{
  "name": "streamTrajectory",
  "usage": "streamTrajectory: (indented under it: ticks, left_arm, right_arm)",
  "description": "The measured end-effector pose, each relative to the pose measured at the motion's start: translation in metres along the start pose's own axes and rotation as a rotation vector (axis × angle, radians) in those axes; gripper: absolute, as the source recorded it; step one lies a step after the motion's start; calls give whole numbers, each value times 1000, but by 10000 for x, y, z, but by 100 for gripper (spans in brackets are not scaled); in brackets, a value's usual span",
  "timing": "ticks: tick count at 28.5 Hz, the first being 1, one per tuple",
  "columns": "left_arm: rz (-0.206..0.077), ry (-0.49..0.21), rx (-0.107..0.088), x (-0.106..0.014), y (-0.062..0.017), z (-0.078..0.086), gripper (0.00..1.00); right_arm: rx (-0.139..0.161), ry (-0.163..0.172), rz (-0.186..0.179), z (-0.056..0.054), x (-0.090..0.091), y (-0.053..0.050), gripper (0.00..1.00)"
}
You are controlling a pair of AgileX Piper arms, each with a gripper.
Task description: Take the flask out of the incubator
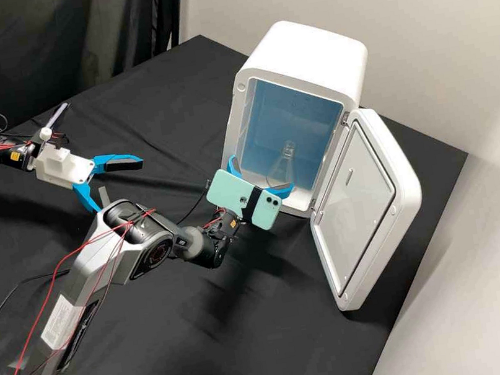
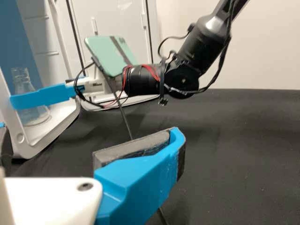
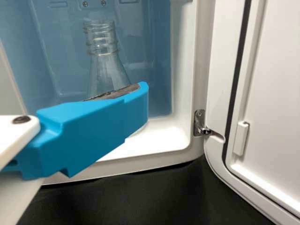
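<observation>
A clear flask (image 1: 287, 157) stands upright inside the white incubator (image 1: 306, 57), door swung wide, at centre frame. The right gripper (image 1: 261, 177) sits at its mouth, fingers spread. At upper left, the left gripper (image 1: 105, 181) hangs with fingers parted.

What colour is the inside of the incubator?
The incubator is light blue inside, best seen in the high view.

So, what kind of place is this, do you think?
Probably a laboratory set up for robot work: a white incubator stands open on a black bench, a glass flask sits inside, and a robot arm is in front of it.
</observation>
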Motion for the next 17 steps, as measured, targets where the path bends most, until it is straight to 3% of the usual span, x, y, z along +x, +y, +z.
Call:
streamTrajectory:
  ticks: [9, 17]
  left_arm:
    - [-3, -12, 2, 3, -7, 37, 100]
    - [2, -21, 3, 0, 5, 63, 100]
  right_arm:
    - [-7, -5, 2, 50, -17, 50, 100]
    - [9, -61, 31, 218, -87, 172, 100]
